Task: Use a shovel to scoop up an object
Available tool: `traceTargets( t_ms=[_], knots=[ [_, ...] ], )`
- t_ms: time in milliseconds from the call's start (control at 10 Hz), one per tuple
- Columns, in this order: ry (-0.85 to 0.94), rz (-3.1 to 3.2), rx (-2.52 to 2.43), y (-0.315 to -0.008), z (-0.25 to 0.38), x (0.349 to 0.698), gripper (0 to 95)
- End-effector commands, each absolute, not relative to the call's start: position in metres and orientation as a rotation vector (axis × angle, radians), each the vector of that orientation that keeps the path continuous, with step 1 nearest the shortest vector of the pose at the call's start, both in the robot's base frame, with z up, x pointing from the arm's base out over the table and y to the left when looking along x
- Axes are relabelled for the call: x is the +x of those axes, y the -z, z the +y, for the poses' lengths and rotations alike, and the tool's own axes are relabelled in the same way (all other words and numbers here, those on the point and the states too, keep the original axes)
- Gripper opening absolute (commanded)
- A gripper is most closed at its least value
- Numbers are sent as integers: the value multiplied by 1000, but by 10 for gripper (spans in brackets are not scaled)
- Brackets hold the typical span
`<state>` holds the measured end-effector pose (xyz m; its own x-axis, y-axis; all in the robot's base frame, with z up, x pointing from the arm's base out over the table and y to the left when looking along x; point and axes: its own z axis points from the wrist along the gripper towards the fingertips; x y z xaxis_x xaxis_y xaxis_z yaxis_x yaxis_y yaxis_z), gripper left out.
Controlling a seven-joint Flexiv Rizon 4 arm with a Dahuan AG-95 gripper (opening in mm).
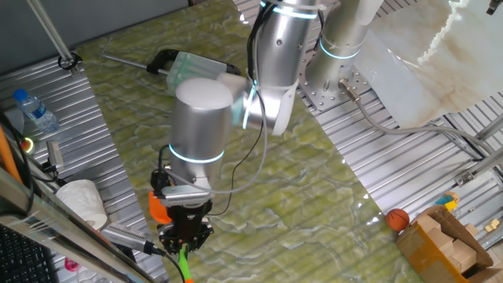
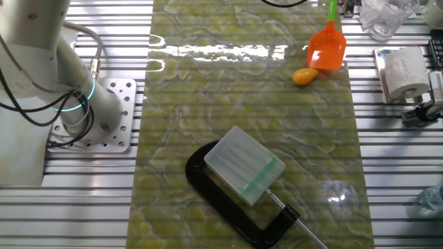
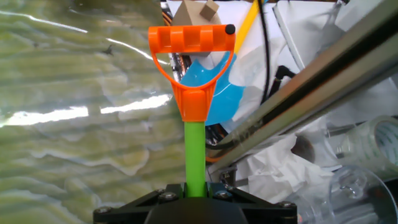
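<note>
My gripper (image 3: 194, 190) is shut on the bright green shaft of the shovel (image 3: 194, 149), whose orange D-shaped end points away from the hand. In one fixed view the gripper (image 1: 185, 234) hangs at the table's near edge. The green shaft of the shovel (image 1: 185, 266) sticks out below it, with a bit of orange blade beside the wrist. The other fixed view shows the shovel's orange blade (image 2: 327, 48) resting low on the table. The object (image 2: 304, 75), a small yellow-orange oval, lies right at the blade's front corner. There the gripper is out of frame.
A black clamp (image 2: 223, 206) with a clear plastic box (image 2: 242, 164) on it lies mid-table. A paper roll (image 2: 403, 70) stands beside the mat. An orange-brown ball (image 1: 398, 218), a cardboard box of wooden blocks (image 1: 444, 245) and a water bottle (image 1: 35, 110) sit off the mat.
</note>
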<state>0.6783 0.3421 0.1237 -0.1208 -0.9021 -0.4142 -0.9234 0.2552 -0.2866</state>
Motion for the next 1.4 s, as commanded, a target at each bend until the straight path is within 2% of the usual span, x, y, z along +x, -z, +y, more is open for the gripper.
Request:
traceTargets(
  t_ms=[100,1400],
  knots=[
    [-53,2030,-1652,-123,340,678,0],
    [-131,2073,-1642,-122,312,670,0]
  ],
)
